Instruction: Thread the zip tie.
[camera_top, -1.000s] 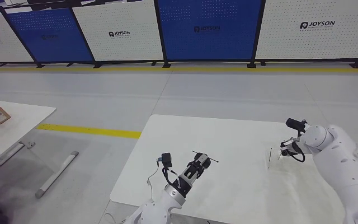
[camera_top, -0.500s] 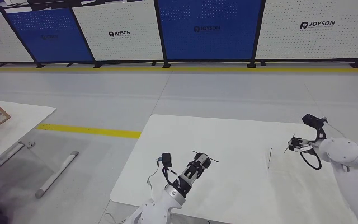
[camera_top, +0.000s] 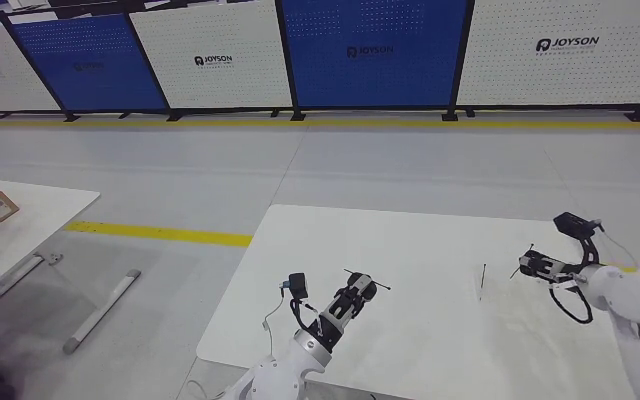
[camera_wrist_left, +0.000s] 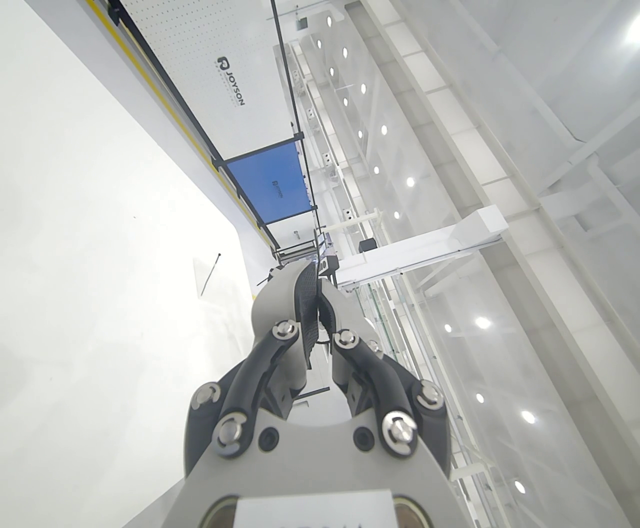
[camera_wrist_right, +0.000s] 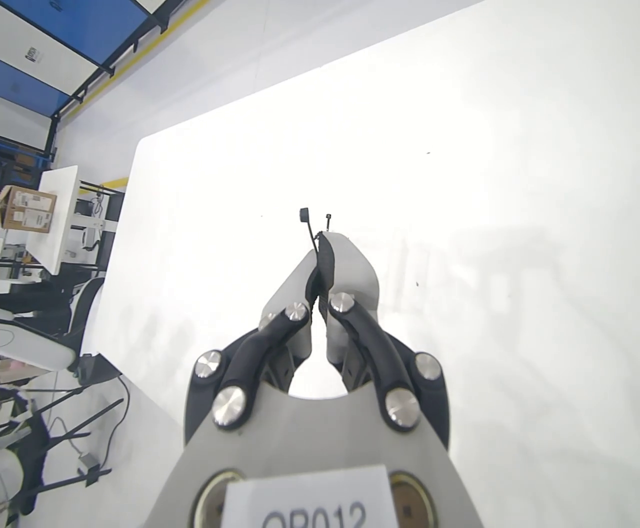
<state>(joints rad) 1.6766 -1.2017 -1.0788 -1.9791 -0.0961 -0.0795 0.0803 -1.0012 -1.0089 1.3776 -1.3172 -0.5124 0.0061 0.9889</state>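
Clamped on a tie (camera_wrist_right: 309, 228), the right claw (camera_wrist_right: 322, 244) has been drawn rightward; the left claw (camera_wrist_left: 315, 274) seems closed on a second tie (camera_top: 381, 286).

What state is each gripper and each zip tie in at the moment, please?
left gripper: shut on left-held zip tie.
right gripper: shut on right-held zip tie.
left-held zip tie: straight, sticking out on both sides, unthreaded.
right-held zip tie: pinched, head end poking past the fingertips.
loose zip tie: lying straight on the table, unthreaded.
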